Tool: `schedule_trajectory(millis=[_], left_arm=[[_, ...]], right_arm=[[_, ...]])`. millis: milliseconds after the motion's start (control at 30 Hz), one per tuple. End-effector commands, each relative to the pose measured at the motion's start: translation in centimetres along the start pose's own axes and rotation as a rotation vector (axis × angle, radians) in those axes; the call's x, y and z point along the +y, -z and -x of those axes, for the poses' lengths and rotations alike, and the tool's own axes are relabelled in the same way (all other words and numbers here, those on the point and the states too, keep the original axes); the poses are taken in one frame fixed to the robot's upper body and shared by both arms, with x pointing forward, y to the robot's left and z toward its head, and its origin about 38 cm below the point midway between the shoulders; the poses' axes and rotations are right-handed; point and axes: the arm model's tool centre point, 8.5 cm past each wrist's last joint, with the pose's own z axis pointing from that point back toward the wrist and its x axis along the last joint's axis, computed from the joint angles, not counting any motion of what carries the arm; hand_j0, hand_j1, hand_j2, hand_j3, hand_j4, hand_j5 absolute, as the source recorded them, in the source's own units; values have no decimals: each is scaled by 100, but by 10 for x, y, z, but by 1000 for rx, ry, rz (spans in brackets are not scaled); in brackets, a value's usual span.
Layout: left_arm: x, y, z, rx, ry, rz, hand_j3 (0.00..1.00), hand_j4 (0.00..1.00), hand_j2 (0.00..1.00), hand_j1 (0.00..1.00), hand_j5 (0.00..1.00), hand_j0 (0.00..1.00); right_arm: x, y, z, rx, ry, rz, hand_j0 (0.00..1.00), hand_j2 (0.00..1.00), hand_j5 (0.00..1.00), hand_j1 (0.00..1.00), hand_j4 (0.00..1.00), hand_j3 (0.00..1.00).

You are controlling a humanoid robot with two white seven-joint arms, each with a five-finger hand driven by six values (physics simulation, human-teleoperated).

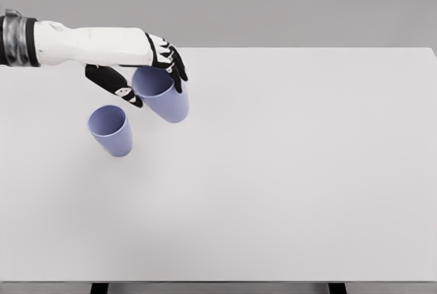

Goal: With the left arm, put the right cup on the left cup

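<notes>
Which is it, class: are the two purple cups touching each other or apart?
Apart. The head view shows bare table between the held cup, gripped by the left hand, and the standing cup.

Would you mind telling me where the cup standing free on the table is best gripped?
Grip the free cup around its upper wall just under the rim, coming from the left side: it stands upright, mouth open, and the held cup in the left hand crowds its right.

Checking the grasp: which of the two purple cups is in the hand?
The upper right cup, gripped by the left hand; the lower left cup stands free.
</notes>
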Motion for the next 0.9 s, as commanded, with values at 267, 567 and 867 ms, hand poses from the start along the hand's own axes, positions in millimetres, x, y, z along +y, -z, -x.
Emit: schedule_trajectory(millis=[267,567,867], left_arm=[[15,-36,-8,52,24,-28,61,61,61,61,61,61],[16,-63,-6,122,40,-2,61,61,61,61,61,61],[24,-77,-10,157,76,34,61,61,61,61,61,61]], right_arm=[[0,0,0,0,0,0,100,100,100,100,100,100],[0,0,0,0,0,0,100,100,100,100,100,100],[0,0,0,0,0,0,100,100,100,100,100,100]])
